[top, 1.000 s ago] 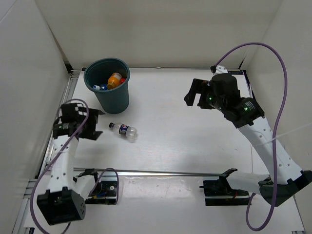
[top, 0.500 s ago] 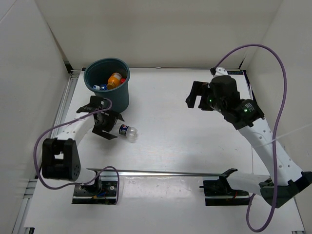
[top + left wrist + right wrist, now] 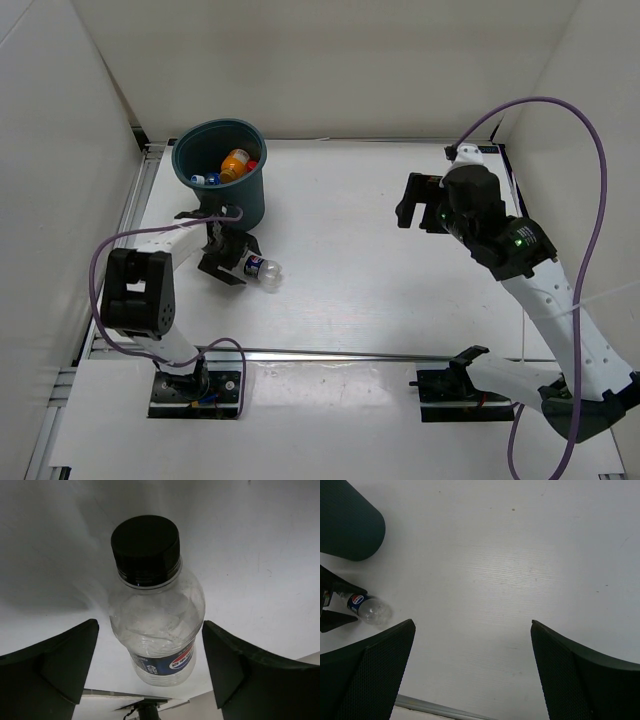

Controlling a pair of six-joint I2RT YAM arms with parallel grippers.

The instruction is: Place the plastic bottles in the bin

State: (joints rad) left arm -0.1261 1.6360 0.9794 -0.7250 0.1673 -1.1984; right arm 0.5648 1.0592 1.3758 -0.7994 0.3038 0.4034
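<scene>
A small clear plastic bottle [image 3: 156,611] with a black cap and a dark blue label lies on its side on the white table, just in front of the bin [image 3: 228,200]. My left gripper [image 3: 150,626] is open, one finger on each side of the bottle's body, with a gap on both sides. In the top view the left gripper [image 3: 238,258] covers the cap end of that bottle [image 3: 265,271]. Inside the dark teal bin lie an orange-filled bottle [image 3: 235,162], a blue-labelled one [image 3: 205,180] and a red-capped one [image 3: 252,165]. My right gripper [image 3: 415,205] hangs open and empty at the right, far from the bottles.
The right wrist view shows its open gripper [image 3: 472,625] over bare table, the bin's wall [image 3: 350,525] at top left and the lying bottle [image 3: 369,608] at the left edge. White walls enclose the table. A metal rail [image 3: 350,353] runs along the near edge.
The left arm has swung in from the left edge to the bottle, and its open jaws now straddle it. The right arm has drifted slightly right. The bottle has not moved.
</scene>
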